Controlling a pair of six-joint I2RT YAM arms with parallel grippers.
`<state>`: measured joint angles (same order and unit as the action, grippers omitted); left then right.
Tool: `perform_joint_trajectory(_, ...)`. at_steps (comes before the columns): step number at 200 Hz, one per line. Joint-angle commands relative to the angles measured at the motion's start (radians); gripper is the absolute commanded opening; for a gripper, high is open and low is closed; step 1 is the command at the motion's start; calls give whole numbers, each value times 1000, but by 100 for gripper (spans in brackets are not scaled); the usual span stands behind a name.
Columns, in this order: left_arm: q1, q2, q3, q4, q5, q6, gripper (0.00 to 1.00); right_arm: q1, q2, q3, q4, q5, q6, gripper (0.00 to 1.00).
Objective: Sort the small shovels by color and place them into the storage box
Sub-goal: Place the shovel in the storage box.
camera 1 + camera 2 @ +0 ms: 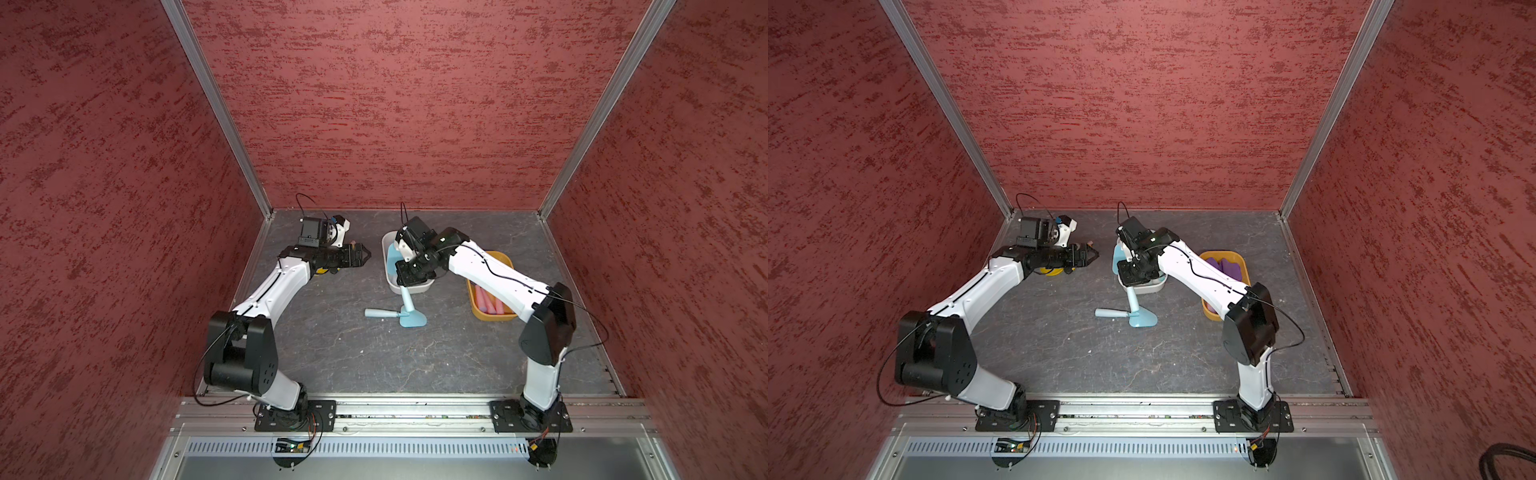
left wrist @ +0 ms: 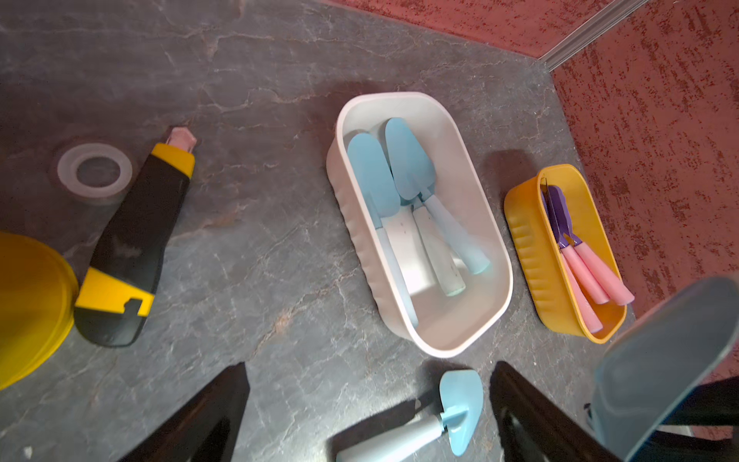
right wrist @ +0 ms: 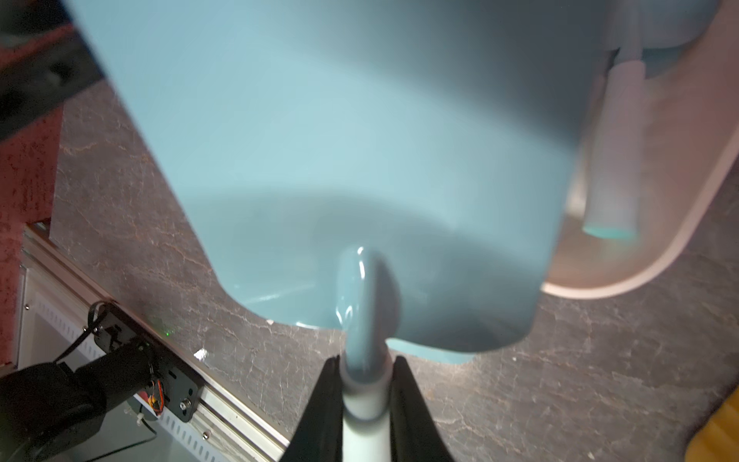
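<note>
- Blue shovel [image 3: 360,160] is pinched by its pale handle in the right hand [image 3: 364,372], whose jaws are closed tight on it. The blade is lifted off the bench [image 1: 374,361] and overlaps the rim of the white box [image 2: 348,216].
- Inside that box lie several more blue shovels [image 2: 408,160], blades toward one end and handles toward the other.
- Just beside it, on the right arm's side, a yellow box [image 2: 524,248] holds purple shovels [image 2: 592,276] with pink handles.
- One loose shovel [image 1: 409,322], also blue, lies on the bench just in front of the white box. Its handle points sideways.
- Left hand [image 1: 365,253] hovers with its jaws spread wide and holds nothing, to the left of the white box and apart from it.
- Below it, close together, sit a black-and-yellow tool [image 2: 136,240], a clear tape ring [image 2: 66,176] and a yellow disc [image 2: 28,304].
</note>
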<state>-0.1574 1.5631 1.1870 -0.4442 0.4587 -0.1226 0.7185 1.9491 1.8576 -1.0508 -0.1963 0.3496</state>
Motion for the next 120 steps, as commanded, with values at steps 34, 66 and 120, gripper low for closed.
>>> perform_joint_trajectory(34, -13, 88, 71, 50, -38, -23, 98, -99, 209, 255, -61, -71, 1, 0)
perform_joint_trajectory(66, -10, 73, 45, 54, -65, -12, 99, -147, 308, 347, -72, -127, 40, 0)
perform_joint_trajectory(120, 8, 52, 13, 59, -80, -19, 100, -185, 373, 357, -14, -200, 100, 0)
